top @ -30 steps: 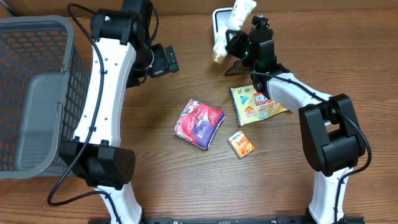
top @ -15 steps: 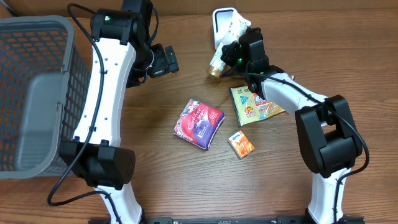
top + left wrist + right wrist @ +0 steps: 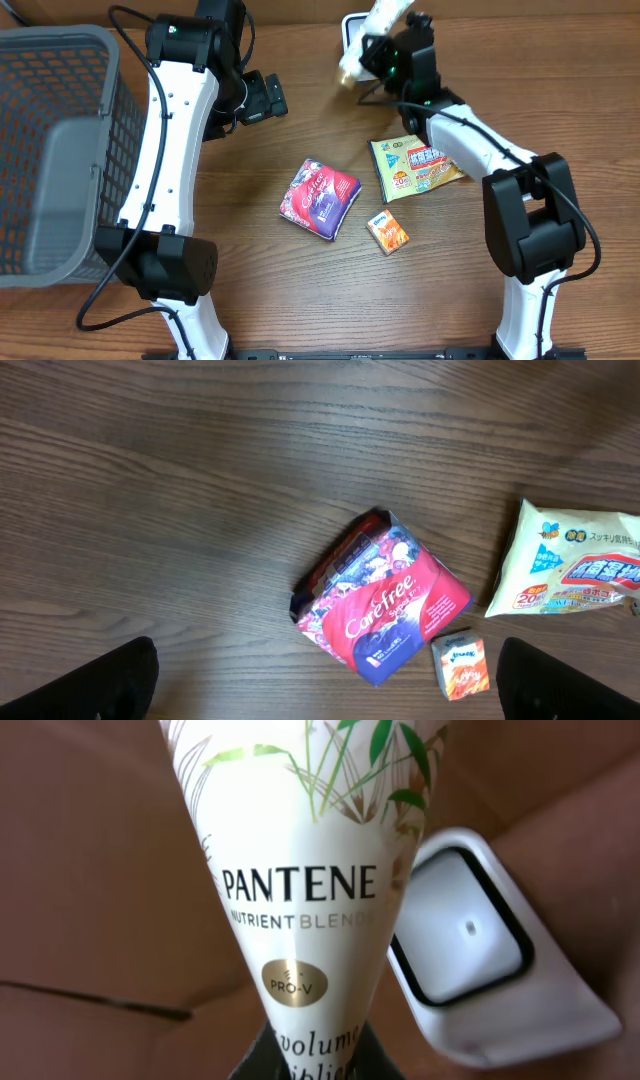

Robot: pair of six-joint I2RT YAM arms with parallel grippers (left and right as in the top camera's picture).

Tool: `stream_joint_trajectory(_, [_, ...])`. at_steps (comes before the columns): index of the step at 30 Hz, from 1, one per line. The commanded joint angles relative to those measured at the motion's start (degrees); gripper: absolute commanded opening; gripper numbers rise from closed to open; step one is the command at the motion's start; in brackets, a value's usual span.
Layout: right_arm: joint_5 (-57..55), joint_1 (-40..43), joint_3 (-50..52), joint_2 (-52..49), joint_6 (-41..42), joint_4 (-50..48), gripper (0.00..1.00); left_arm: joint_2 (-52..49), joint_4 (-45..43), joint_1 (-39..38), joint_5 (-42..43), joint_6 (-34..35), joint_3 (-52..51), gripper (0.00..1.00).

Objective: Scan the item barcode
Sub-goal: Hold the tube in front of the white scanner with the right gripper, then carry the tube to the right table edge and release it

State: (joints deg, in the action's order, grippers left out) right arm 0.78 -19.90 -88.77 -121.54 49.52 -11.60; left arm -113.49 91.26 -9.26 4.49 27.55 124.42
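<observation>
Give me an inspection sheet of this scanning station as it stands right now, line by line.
Surface: wooden table, no spills seen.
Job's things: Pantene tube held up in front of the white scanner.
Clutter: Carefree pack, wipes pack and small orange box lie apart on the table; grey basket at the left.
Grippers: left gripper open, empty; right gripper shut on the Pantene tube.
Cables: black cables run along both arms, none over the items.
Surroundings: brown board behind the scanner.
</observation>
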Motion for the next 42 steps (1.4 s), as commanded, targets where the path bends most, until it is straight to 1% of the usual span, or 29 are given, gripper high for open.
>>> stream_joint_trajectory(1, [-1.4, 0.0, -7.7, -1.9, 0.1, -1.6, 0.04, -0.5, -0.1, 0.2, 0.4, 1.0, 0.1, 1.00])
stream_joint_trajectory(4, [1.2, 0.0, -14.1, -6.1, 0.5, 0.3, 0.04, -0.5, -0.1, 0.2, 0.4, 1.0, 0.1, 1.00])
stream_joint_trajectory(8, [1.6, 0.0, -22.1, -10.3, -0.2, 8.7, 0.04, -0.5, -0.1, 0.2, 0.4, 1.0, 0.1, 1.00])
stream_joint_trajectory(12, [-2.9, 0.0, -22.5, -10.4, -1.4, 14.6, 0.04, -0.5, -0.1, 0.2, 0.4, 1.0, 0.1, 1.00])
stream_joint_trajectory(15, [-2.6, 0.0, -22.5, -10.4, -5.1, 15.4, 0.04, -0.5, -0.1, 0.2, 0.4, 1.0, 0.1, 1.00])
stream_joint_trajectory(23, [-1.0, 0.1, -22.8, -10.2, -5.3, 18.0, 0.04, -0.5, -0.1, 0.2, 0.4, 1.0, 0.1, 1.00])
stream_joint_trajectory(28, [-0.3, 1.4, -23.4, -7.0, -6.5, 19.8, 0.04, -0.5, -0.1, 0.2, 0.4, 1.0, 0.1, 1.00])
stream_joint_trajectory(34, [-2.3, 8.1, -26.7, -1.6, -8.0, 28.6, 0.04, -0.5, -0.1, 0.2, 0.4, 1.0, 0.1, 1.00])
stream_joint_trajectory(38, [-2.6, 16.6, -27.3, 0.7, -8.0, 36.0, 0.04, -0.5, -0.1, 0.2, 0.4, 1.0, 0.1, 1.00])
stream_joint_trajectory(42, [-2.7, 27.6, -27.2, 0.9, -8.0, 44.6, 0.04, -0.5, -0.1, 0.2, 0.4, 1.0, 0.1, 1.00])
